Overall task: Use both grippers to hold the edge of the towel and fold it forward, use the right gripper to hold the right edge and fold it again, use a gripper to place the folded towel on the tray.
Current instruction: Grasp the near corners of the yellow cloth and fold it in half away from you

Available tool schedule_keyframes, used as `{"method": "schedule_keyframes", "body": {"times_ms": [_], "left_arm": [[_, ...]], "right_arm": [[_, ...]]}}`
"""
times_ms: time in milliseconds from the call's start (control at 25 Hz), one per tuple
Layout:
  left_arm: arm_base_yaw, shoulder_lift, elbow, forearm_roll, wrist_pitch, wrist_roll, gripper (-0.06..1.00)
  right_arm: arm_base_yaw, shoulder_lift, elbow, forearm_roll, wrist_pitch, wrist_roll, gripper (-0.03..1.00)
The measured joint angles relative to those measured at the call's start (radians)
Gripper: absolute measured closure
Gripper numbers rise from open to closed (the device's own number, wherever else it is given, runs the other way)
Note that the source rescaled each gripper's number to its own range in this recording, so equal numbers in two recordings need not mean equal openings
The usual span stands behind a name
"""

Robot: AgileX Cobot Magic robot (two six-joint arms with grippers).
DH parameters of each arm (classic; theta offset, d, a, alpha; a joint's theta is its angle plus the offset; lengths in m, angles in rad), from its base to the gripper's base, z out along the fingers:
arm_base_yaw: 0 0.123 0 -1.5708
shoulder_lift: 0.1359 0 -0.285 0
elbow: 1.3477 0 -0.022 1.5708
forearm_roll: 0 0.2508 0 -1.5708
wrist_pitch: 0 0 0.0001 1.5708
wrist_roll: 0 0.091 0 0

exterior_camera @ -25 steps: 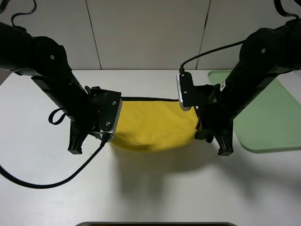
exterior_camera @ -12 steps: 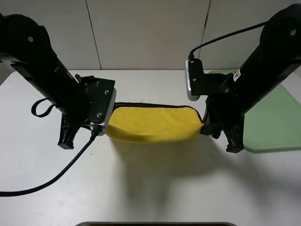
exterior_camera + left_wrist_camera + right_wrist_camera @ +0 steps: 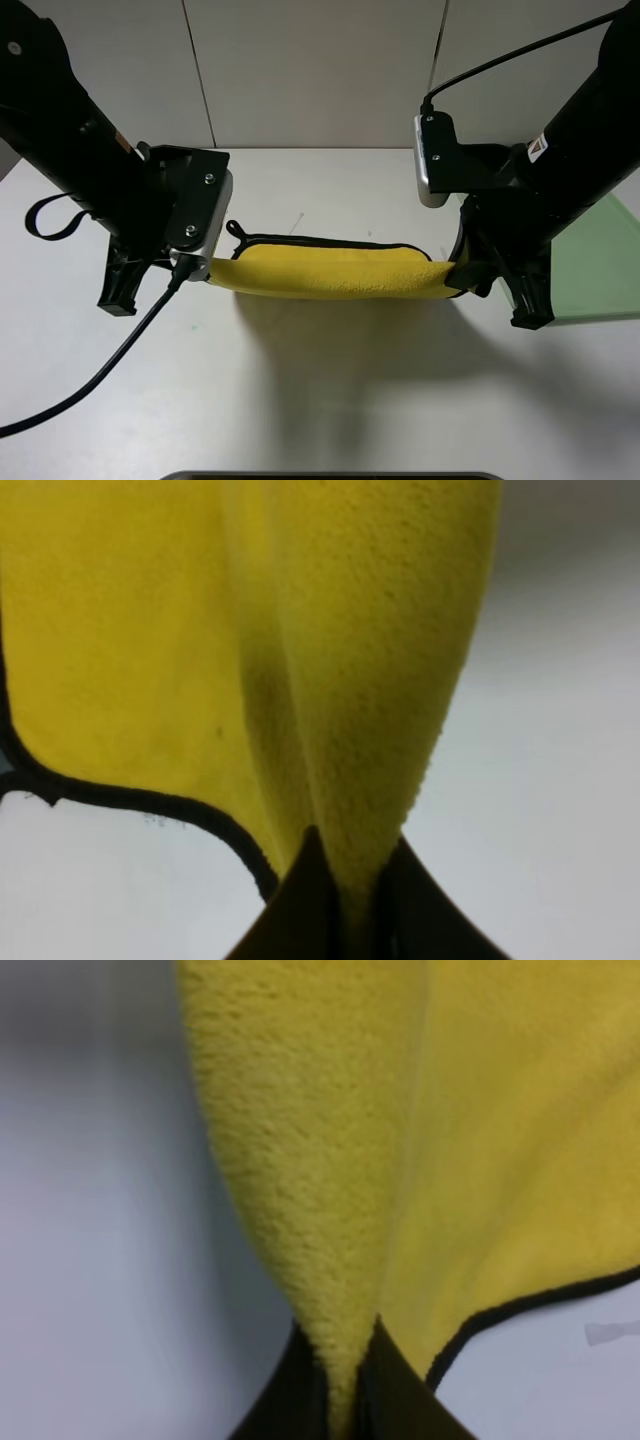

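Yellow towel (image 3: pixel 330 272) hangs stretched between both grippers over mid-worktop (image 3: pixel 330 400), near the tray (image 3: pixel 600 270) and left of it. Left gripper (image 3: pixel 345 885) is pinching the towel's left end and right gripper (image 3: pixel 343 1375) its right end, each pressed together on plush cloth. Black-trimmed edge (image 3: pixel 320 240) sits on the far side. Span is taut and level, likely to keep the fold line straight when laid forward. Can't tell if the far part touches the worktop. My read: first fold underway, second fold and tray placement not yet done. Risk: uneven lowering skews the edges.
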Motion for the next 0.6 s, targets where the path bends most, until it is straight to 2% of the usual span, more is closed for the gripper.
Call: {"method": "schedule_keyframes", "body": {"times_ms": [280,440,600], "left_arm": [[-0.001,-0.026,0.000,0.007,0.055,-0.012,0.94],[-0.002,-0.026,0.000,0.048,0.058,-0.029,0.94],[-0.002,-0.024,0.000,0.102,0.048,-0.033,0.94]], "right_arm": [[0.002,-0.040,0.000,0.000,0.026,0.027,0.97],[0.002,-0.040,0.000,-0.003,0.024,0.041,0.97],[0.002,-0.040,0.000,-0.029,-0.019,0.049,0.97]]}}
